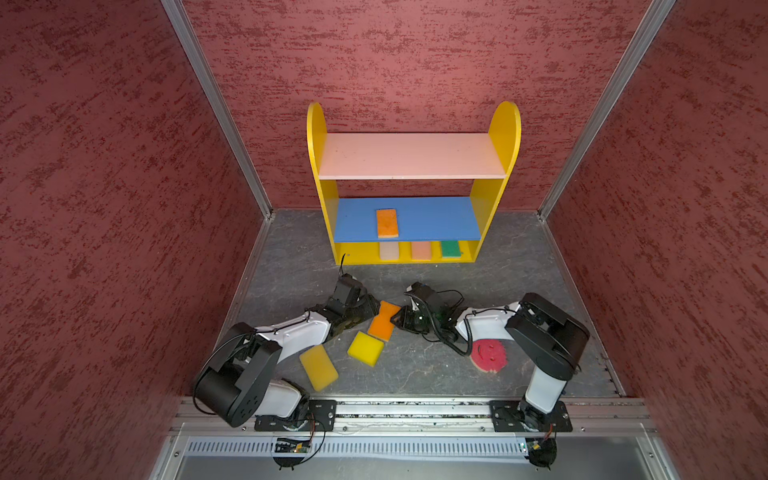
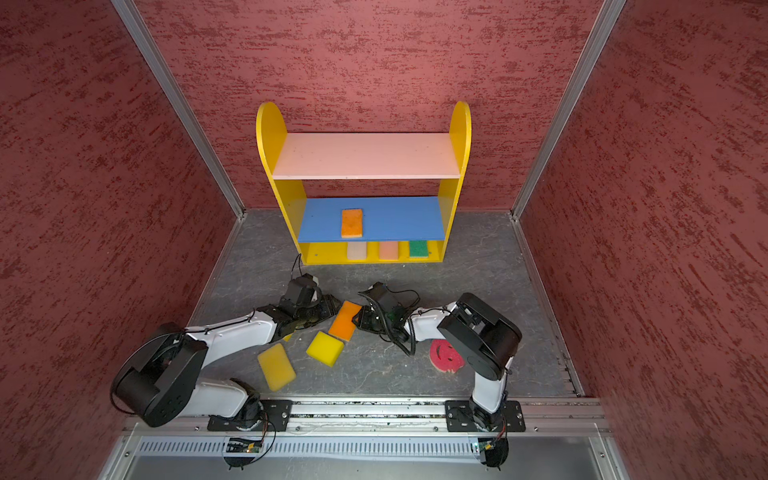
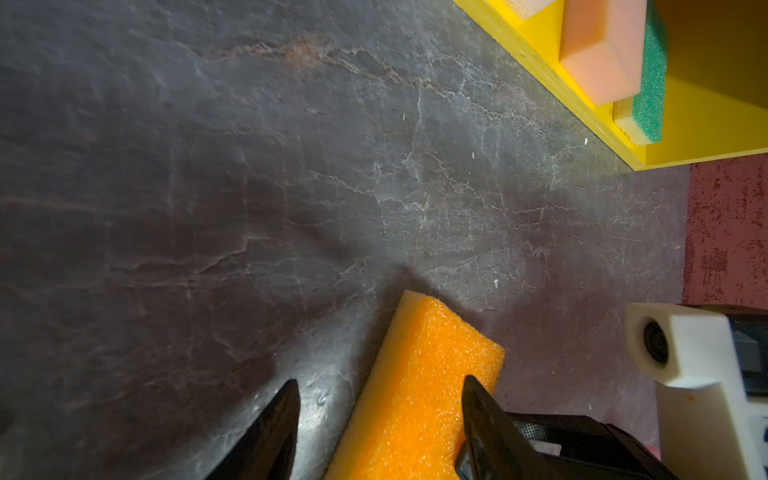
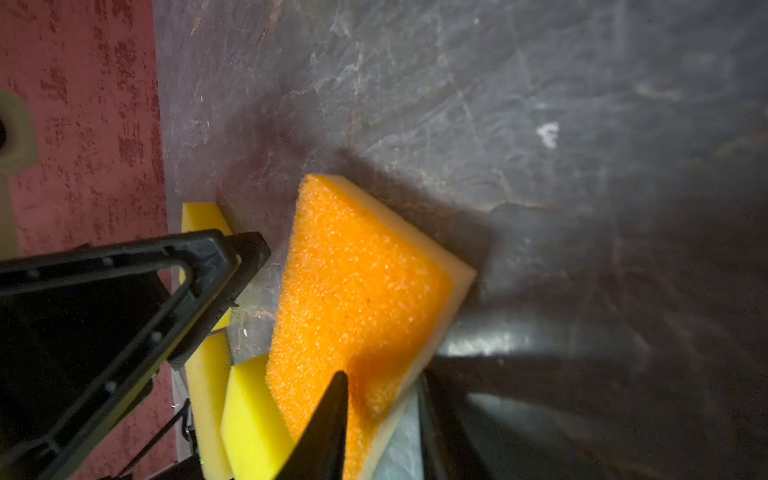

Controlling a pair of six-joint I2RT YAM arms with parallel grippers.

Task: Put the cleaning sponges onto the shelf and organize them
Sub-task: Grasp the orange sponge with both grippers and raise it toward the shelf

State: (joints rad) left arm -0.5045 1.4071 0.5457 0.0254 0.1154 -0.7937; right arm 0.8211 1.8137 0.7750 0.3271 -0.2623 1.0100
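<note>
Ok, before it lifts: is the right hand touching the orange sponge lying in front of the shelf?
Touching. The right wrist view shows the right hand pinching the orange sponge, the foam visibly dented under its grip.

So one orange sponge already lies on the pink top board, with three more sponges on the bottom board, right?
Not quite. In both top views the orange sponge lies on the blue middle board, not the pink one. The three sponges on the yellow bottom board are as you say.
</note>
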